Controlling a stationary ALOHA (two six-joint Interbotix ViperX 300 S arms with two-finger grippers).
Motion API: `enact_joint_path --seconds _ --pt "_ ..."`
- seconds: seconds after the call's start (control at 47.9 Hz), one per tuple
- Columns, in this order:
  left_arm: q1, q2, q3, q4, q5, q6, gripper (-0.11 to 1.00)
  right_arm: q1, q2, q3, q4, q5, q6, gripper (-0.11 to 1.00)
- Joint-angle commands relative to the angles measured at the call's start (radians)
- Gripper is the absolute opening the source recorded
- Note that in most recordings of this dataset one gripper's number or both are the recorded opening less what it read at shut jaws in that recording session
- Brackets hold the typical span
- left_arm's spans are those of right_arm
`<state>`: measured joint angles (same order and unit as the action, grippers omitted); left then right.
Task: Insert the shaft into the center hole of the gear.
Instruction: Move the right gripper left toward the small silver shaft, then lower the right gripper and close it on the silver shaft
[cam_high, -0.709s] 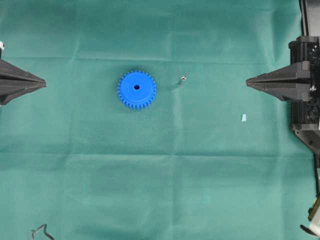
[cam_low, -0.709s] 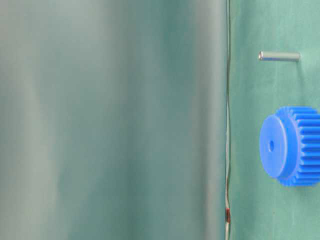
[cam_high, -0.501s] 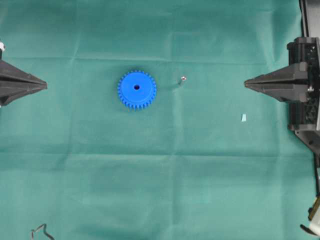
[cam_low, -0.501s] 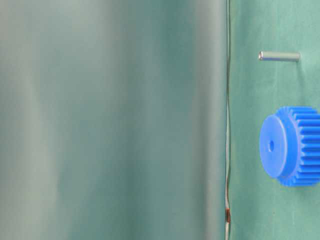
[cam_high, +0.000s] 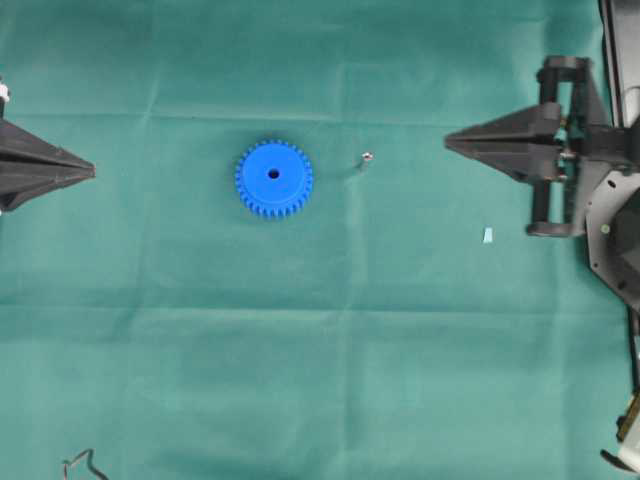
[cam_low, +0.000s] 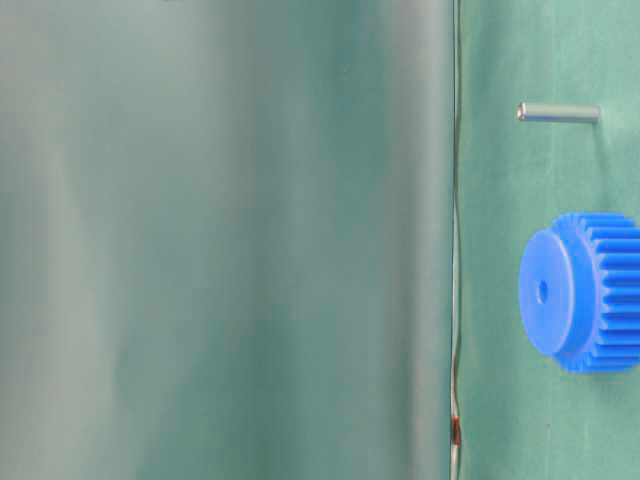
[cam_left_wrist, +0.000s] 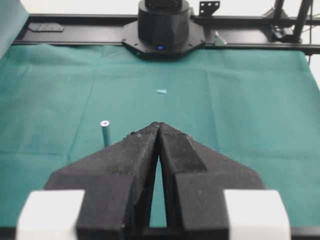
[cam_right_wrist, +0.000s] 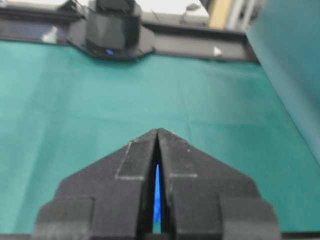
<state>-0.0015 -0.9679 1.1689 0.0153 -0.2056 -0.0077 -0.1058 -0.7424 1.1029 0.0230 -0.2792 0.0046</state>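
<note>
Overhead: right gripper clenched, empty, right of the upright shaft; gear lies flat further left, center hole up. Left wrist view: left gripper clenched, empty; shaft stands vertical.

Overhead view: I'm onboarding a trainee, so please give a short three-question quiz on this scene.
1. True or false: the shaft already sits in the gear.
2. Which claw is nearer the shaft: left claw or right claw?
3. Multiple choice: the pale-blue scrap lies A) on the gear, B) on the green cloth near the right claw, C) between a claw's fingers.

Key: 1 false; 2 right claw; 3 B.
</note>
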Motion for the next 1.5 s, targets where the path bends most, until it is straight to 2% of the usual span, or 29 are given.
enact_joint_path --seconds 0.0,0.083,0.25,0.292,0.334,0.48,0.751,0.918,1.231,1.356,1.481 --pt "0.0 0.003 -0.025 0.003 -0.005 0.002 0.0 -0.012 0.054 -0.028 0.014 -0.034 0.0 0.13" --pt "0.0 0.003 -0.025 0.002 -0.005 0.002 0.0 -0.02 0.123 -0.035 0.018 -0.058 0.002 0.3" --pt "-0.002 0.003 -0.025 0.002 -0.006 0.002 0.0 -0.043 0.279 -0.054 0.038 -0.098 0.002 0.76" --pt "0.0 0.003 -0.025 0.003 -0.006 0.002 0.0 -0.051 0.318 -0.057 0.041 -0.114 0.0 0.85" --pt "0.0 0.003 -0.025 0.002 -0.006 0.002 0.0 -0.058 0.353 -0.058 0.044 -0.13 0.0 0.88" --pt "0.0 0.003 -0.025 0.002 -0.006 0.002 0.0 -0.084 0.482 -0.077 0.074 -0.19 0.0 0.85" --pt "0.0 0.003 -0.025 0.003 -0.005 0.002 0.0 -0.1 0.646 -0.104 0.114 -0.204 0.0 0.85" --pt "0.0 0.003 -0.025 0.002 -0.005 0.002 0.0 -0.1 0.715 -0.104 0.15 -0.206 0.0 0.85" --pt "0.0 0.005 -0.025 0.003 -0.003 0.002 0.0 -0.1 0.753 -0.103 0.166 -0.221 0.0 0.82" --pt "0.0 0.005 -0.025 0.003 -0.003 0.002 0.0 -0.1 0.753 -0.103 0.166 -0.221 0.0 0.75" --pt "0.0 0.005 -0.025 0.003 -0.003 0.002 0.0 -0.1 0.752 -0.101 0.166 -0.219 0.0 0.53"
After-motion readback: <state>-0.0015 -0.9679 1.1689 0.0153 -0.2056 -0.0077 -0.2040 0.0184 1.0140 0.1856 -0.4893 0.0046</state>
